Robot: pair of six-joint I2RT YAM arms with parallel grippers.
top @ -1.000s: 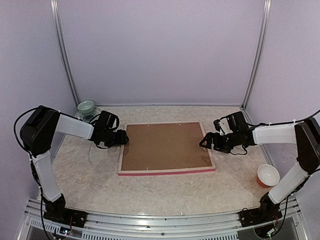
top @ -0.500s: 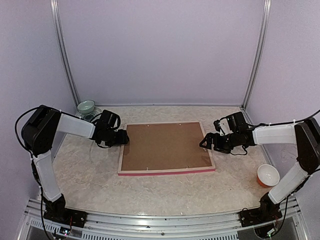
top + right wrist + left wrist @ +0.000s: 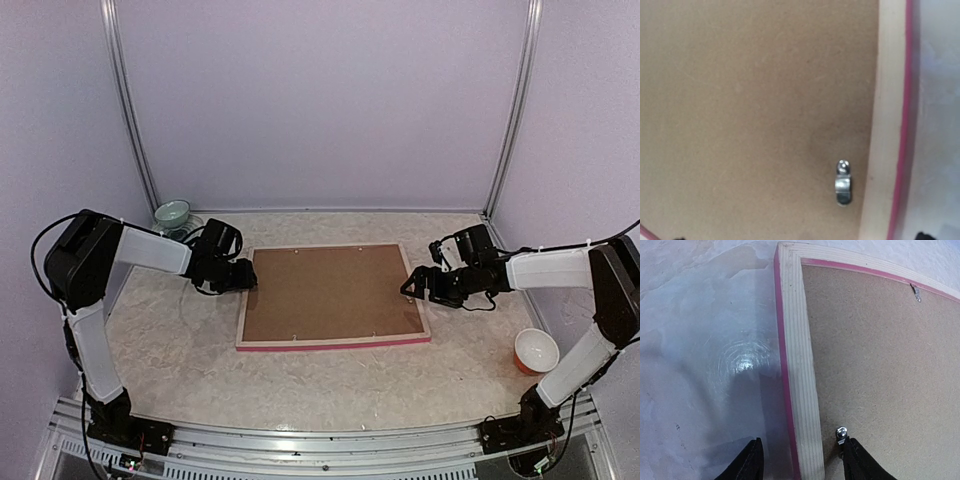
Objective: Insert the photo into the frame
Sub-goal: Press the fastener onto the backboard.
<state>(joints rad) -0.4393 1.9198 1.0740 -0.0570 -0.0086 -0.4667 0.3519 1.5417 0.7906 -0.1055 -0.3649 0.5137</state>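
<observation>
The frame (image 3: 335, 343) lies flat on the table (image 3: 180, 350) with its pale wood back up and a thin pink edge showing along the near rail. A brown backing board (image 3: 330, 292) fills its opening; what is under the board is hidden.

The frame's left rail runs between the 2 fingers of the left gripper (image 3: 802, 462). In the left wrist view, 1 finger is over bare table just outside the rail and the other is over the backing board just inside it, beside a small metal clip (image 3: 841, 434). The jaws are spread wider than the rail, with a gap on each side, and grip nothing. A second clip (image 3: 915, 291) sits ahead of this gripper, on the far rail.

The right gripper (image 3: 408, 288) is over the frame's right rail, its jaws spread wide and holding nothing. In its wrist view the rail runs just right of centre, with another clip (image 3: 842, 184) on the board close inside it.

A green bowl (image 3: 172, 213) sits behind the left gripper, near the back wall. An orange cup (image 3: 535, 350) stands on the near side of the right gripper, well clear of the frame.
</observation>
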